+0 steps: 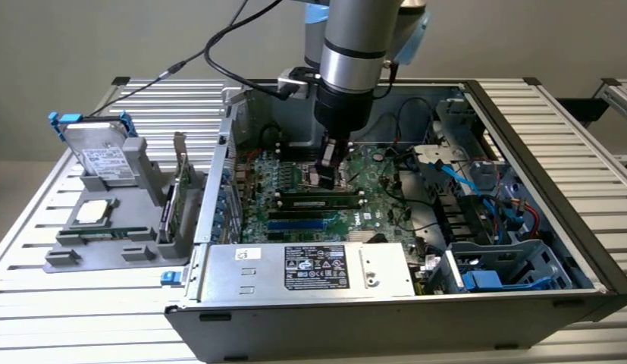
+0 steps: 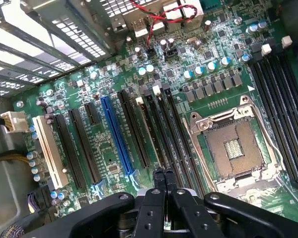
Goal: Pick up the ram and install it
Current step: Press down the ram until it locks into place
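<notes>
The ram is a long dark-green stick with black chips, seated flat in a slot of the motherboard inside the open computer case. My gripper points straight down just above the stick's far side, its fingertips at or almost on it. In the wrist view my gripper is shut with nothing between its fingers, hanging over the row of long dark memory slots. There I cannot tell the stick from the slots.
A grey tray at the exterior view's left carries a hard drive, a square silver processor and an upright green card. A power supply sits at the case front. An empty processor socket lies beside the slots; cables crowd the case's right side.
</notes>
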Robot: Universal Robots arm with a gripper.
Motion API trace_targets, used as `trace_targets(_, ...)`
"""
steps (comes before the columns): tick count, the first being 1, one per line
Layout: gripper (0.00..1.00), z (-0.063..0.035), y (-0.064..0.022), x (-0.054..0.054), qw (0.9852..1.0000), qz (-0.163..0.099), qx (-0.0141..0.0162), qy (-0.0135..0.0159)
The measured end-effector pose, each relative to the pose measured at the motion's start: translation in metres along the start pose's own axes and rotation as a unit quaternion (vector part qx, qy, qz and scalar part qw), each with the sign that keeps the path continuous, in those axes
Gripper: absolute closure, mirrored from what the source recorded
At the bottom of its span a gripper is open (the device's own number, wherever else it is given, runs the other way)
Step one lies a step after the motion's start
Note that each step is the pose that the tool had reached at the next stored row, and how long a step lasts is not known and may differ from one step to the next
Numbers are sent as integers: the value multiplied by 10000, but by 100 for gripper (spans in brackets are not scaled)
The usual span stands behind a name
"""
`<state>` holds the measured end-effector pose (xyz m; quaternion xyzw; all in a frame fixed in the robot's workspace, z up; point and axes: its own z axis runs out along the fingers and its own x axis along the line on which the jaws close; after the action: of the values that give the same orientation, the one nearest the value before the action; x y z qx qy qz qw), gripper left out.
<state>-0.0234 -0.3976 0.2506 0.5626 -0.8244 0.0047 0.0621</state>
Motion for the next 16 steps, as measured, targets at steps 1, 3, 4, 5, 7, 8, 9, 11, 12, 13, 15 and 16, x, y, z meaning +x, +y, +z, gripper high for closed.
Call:
trace_targets(1, 90, 1, 0, 0, 10000, 56, 8, -8)
trace_targets(3, 90, 6, 0, -1, 9999, 169, 23, -26)
trace_targets(4, 90, 7, 0, -1, 9997, 223, 29, -34)
trace_targets(5, 90, 9, 0, -1, 9996, 280, 36, -43)
trace_targets(7, 90, 13, -1, -1, 9992, 391, 51, -60)
trace_targets(8, 90, 15, -1, -2, 9990, 446, 57, -68)
trace_targets(9, 90, 17, -1, -2, 9987, 501, 64, -77)
trace_targets(11, 90, 21, -1, -2, 9980, 614, 77, -94)
trace_targets(12, 90, 23, -1, -2, 9977, 670, 84, -102)
trace_targets(13, 90, 25, -1, -3, 9973, 723, 90, -110)
trace_targets(15, 90, 29, -2, -3, 9964, 833, 104, -127)
trace_targets(16, 90, 31, -2, -3, 9959, 891, 111, -135)
